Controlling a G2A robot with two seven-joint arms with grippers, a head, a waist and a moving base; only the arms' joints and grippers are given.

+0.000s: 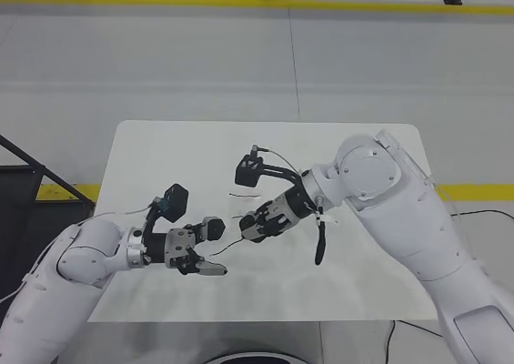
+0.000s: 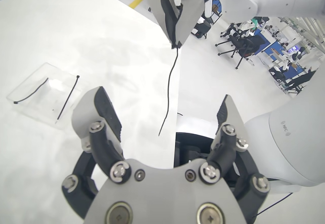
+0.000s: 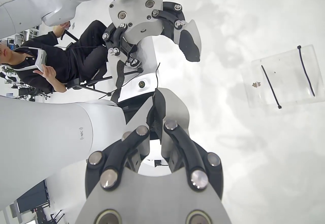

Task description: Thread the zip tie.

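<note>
Top view, mid-frame: I see R gripper (image 1: 249,225) clamped on zip tie (image 2: 168,83), by its head end I think. Rest of tie hangs free toward L gripper (image 1: 218,246), lower left of it, jaws wide apart, not touching tie. Just above both grippers in frame: clear tray (image 2: 43,105) on table (image 1: 147,164) w/ two spare ties (image 2: 68,98) inside.

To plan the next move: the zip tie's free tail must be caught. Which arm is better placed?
Probably left. The left gripper is open, and the tail of the zip tie points toward its fingers. The right gripper is shut on the tie's other end.
</note>
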